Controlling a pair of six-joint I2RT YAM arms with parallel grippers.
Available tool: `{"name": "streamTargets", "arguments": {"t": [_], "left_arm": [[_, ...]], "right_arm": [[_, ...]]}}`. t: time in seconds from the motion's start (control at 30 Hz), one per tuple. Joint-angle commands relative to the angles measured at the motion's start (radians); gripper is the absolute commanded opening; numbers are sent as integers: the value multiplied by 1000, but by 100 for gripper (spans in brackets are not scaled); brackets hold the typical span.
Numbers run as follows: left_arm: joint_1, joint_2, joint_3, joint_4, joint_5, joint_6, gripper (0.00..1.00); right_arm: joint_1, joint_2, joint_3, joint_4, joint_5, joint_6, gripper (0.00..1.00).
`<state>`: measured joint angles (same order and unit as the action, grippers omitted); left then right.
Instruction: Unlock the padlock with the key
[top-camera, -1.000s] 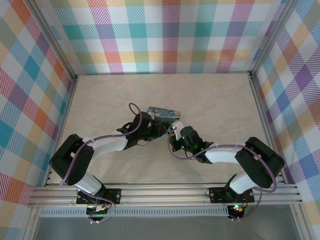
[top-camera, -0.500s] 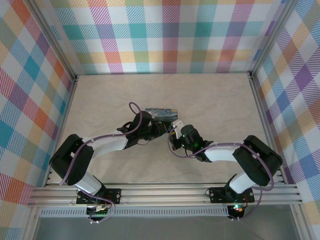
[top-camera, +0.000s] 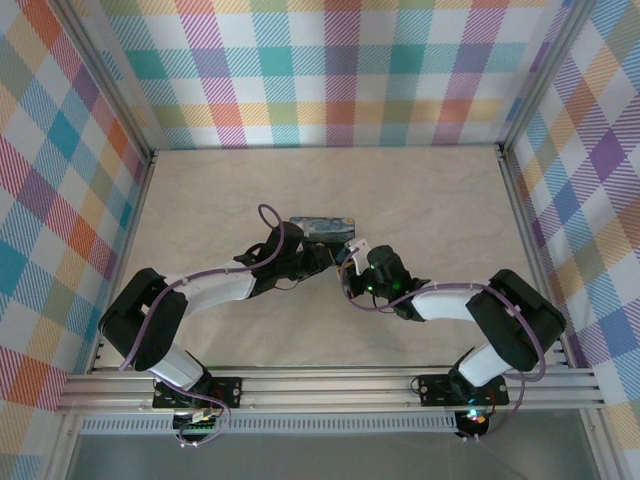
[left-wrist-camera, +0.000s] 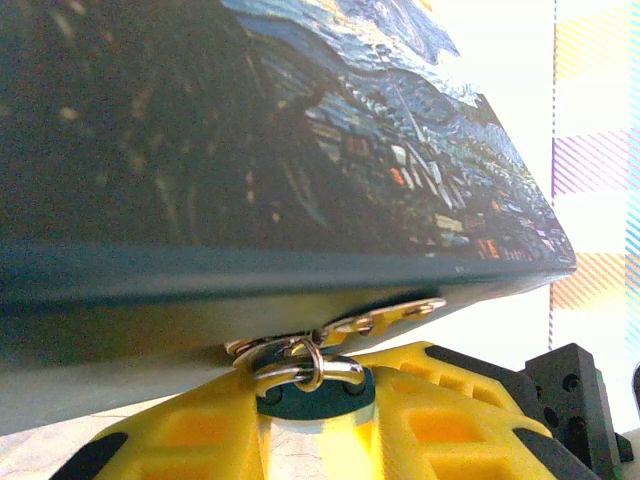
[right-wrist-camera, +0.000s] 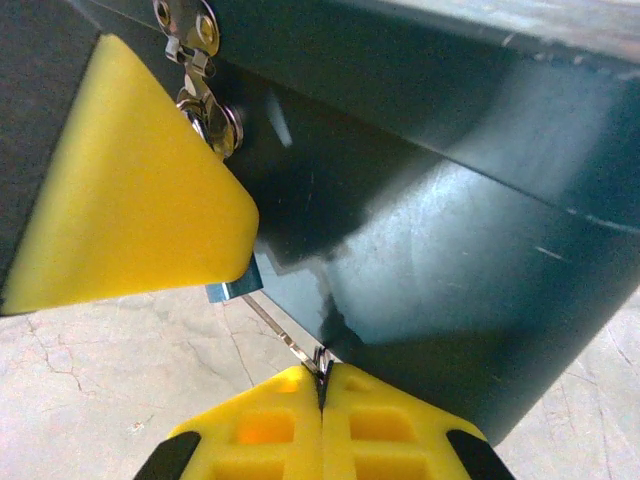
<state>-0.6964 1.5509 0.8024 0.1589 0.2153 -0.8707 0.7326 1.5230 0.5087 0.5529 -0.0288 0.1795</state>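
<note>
Box: the painted dark-blue box (top-camera: 322, 228) sits shut near the middle of the table (top-camera: 440, 190); its contents are hidden.
Padlock: the padlock (left-wrist-camera: 312, 397) hangs by its silver loop from the clasp (left-wrist-camera: 395, 313) on the box's front edge (dark body, close to the left wrist camera).
Left gripper: the left gripper (left-wrist-camera: 316, 408) pinches the padlock's body between yellow fingers.
Right gripper: the right gripper (right-wrist-camera: 321, 384) is pressed together on the key (right-wrist-camera: 284, 336), a thin silver blade slanting up toward the box's lower edge.
Room: there is open tabletop on all sides of the box, with the plaid walls (top-camera: 330, 80) well apart.
Views: overhead, both grippers meet at the box's near side; the right wrist view gives the left gripper's yellow finger (right-wrist-camera: 130, 200) against the box.
</note>
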Motion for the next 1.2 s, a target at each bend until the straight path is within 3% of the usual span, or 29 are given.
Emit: {"name": "streamTargets", "arguments": {"t": [0.0, 1.17], "left_arm": [[-25, -5, 20, -1, 25, 23, 27], [-25, 6, 34, 12, 45, 13, 27]], "right_arm": [[-7, -34, 4, 98, -67, 18, 0], [-38, 15, 7, 154, -149, 53, 0]]}}
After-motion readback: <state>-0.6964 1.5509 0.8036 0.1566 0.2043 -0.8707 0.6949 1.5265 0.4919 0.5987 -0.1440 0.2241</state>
